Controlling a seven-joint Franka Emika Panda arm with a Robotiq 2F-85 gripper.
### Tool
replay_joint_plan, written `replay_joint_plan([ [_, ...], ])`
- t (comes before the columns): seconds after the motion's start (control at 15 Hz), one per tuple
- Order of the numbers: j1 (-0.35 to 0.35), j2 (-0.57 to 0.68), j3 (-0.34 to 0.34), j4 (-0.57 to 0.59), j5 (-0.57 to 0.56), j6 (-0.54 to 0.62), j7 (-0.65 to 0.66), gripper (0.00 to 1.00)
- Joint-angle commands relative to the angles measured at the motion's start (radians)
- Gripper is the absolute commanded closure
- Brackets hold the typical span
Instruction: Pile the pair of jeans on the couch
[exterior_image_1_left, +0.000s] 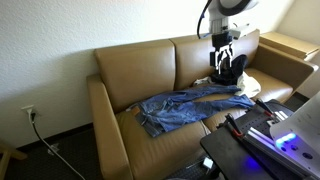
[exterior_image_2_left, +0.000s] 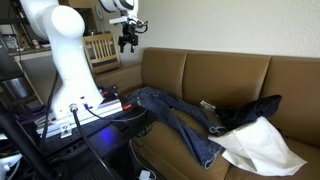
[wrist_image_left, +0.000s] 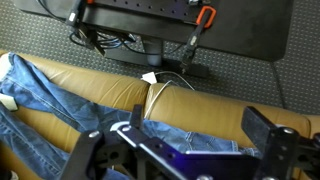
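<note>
The pair of jeans lies spread lengthwise over the seat of the tan couch. It shows in both exterior views, with one leg reaching the front edge of the couch. My gripper hangs open and empty well above the seat, over the end of the jeans far from a black item; it also shows in an exterior view. In the wrist view the open jaws frame couch leather and denim far below.
A white cloth lies on the seat beside the black item. The robot's stand with cables and blue light is in front of the couch. A wooden side table is beyond the armrest. A wooden chair is behind the arm.
</note>
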Motion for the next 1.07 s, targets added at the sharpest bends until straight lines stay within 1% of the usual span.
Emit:
replay_joint_plan([
  [0.0, 0.086, 0.165, 0.102, 0.071, -0.022, 0.111, 0.181, 0.0],
  [0.07, 0.114, 0.224, 0.127, 0.116, -0.04, 0.103, 0.241, 0.0],
  [0.13, 0.089, 0.11, 0.096, 0.034, -0.012, 0.095, 0.166, 0.0],
  [0.2, 0.116, 0.152, 0.117, 0.059, -0.018, 0.101, 0.213, 0.0],
  [0.33, 0.14, 0.207, 0.127, 0.096, -0.026, 0.101, 0.247, 0.0],
  [0.47, 0.135, 0.222, 0.12, 0.11, -0.028, 0.101, 0.247, 0.0],
  [0.53, 0.135, 0.191, 0.119, 0.082, -0.053, 0.077, 0.241, 0.0],
  [0.6, 0.141, 0.201, 0.113, 0.074, -0.099, 0.072, 0.286, 0.0],
  [0.67, 0.14, 0.239, 0.104, 0.066, -0.113, 0.135, 0.349, 0.0],
  [0.73, 0.136, 0.291, 0.094, 0.063, -0.1, 0.216, 0.423, 0.0],
  [0.8, 0.136, 0.331, 0.085, 0.063, -0.094, 0.273, 0.477, 0.0],
  [0.87, 0.136, 0.373, 0.076, 0.064, -0.07, 0.34, 0.509, 0.0],
  [1.0, 0.145, 0.486, 0.035, 0.084, -0.078, 0.49, 0.594, 0.0],
])
